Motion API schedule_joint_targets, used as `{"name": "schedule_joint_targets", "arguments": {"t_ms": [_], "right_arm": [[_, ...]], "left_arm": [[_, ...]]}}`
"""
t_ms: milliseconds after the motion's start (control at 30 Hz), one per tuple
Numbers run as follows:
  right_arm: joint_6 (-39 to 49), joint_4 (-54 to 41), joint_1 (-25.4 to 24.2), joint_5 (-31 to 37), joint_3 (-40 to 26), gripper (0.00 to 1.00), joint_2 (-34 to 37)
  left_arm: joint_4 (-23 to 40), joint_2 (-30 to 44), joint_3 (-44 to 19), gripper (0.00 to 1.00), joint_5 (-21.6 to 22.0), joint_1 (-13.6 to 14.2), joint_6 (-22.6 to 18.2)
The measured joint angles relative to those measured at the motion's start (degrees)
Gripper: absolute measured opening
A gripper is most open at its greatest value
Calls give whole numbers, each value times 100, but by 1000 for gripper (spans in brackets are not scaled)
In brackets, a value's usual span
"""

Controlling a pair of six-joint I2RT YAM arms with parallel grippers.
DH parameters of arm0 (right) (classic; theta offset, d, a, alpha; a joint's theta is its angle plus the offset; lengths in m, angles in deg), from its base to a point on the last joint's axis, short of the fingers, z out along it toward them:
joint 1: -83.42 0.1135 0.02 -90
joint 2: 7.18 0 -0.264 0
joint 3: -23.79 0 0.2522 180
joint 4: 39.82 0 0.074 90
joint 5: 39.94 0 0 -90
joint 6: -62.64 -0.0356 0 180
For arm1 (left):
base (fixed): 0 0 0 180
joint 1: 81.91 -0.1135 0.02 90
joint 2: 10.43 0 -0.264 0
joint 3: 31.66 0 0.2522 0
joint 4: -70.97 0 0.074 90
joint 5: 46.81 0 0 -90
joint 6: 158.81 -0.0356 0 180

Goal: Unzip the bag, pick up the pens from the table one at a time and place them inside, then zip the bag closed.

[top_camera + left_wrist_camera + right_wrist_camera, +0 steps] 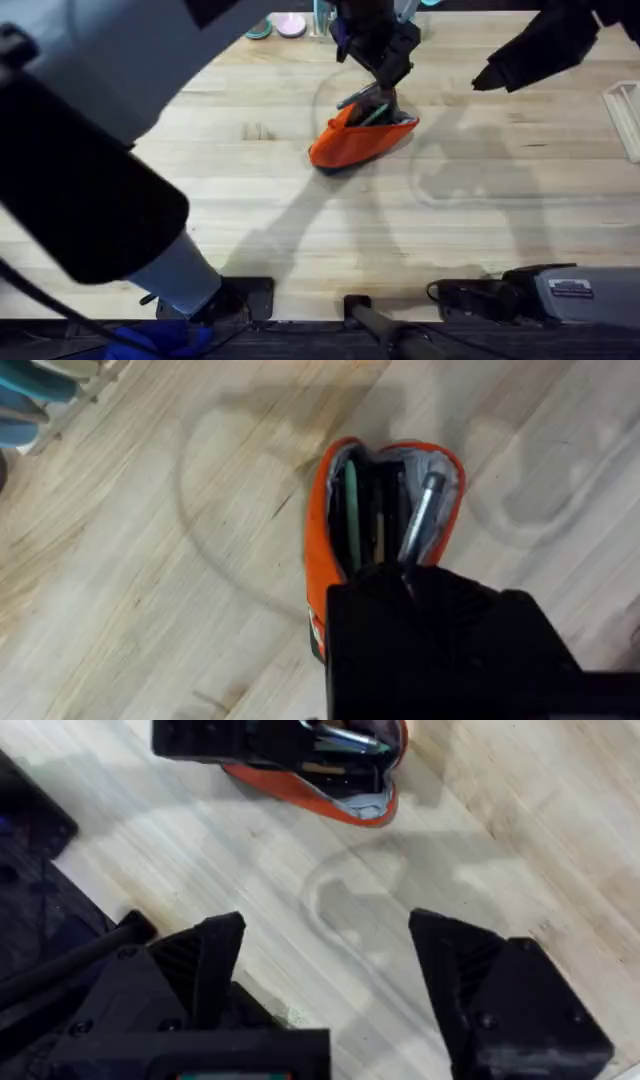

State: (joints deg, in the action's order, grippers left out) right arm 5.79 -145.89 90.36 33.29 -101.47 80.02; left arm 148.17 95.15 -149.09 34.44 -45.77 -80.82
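The left gripper point(385, 95) sits directly over the unzipped orange pouch point(355, 140) mid-table point(250, 210), clamped on the silver pen point(420, 520) angled into it. The green pen point(351, 510) lies inside. The right gripper point(325, 960) hovers nearby, fingers apart, holding nothing.

- The left arm point(90, 170) appears large under the overhead camera; its links are light grey, with a broad matte black cover; a thin black cable runs beside its base
- The left gripper point(385, 95) is black; from its own wrist camera its housing point(440, 645) is a plain, boxy black block
- The right gripper point(330, 980) has two black fingers point(490, 990) of angular, wedge shape; small round screws are set in them; the surface seems layered
- The right arm point(545, 45) is black; its base point(580, 292) is grey with a small label
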Motion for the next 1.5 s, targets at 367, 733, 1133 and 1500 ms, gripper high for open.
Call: {"name": "schedule_joint_targets", "arguments": {"t_ms": [367, 733, 1133, 1500], "right_arm": [[-17, -1, 0, 0, 0, 995, 2], [-17, 0, 0, 0, 1, 996, 2], [-17, -1, 0, 0, 0, 996, 1], [-17, -1, 0, 0, 0, 996, 2]], "left_arm": [[-281, 254, -14, 38, 2, 92, 0], [-436, 765, -20, 38, -15, 111, 0], [-452, 802, -20, 38, -48, 111, 342], [-267, 968, -22, 38, 2, 111, 259]]}}
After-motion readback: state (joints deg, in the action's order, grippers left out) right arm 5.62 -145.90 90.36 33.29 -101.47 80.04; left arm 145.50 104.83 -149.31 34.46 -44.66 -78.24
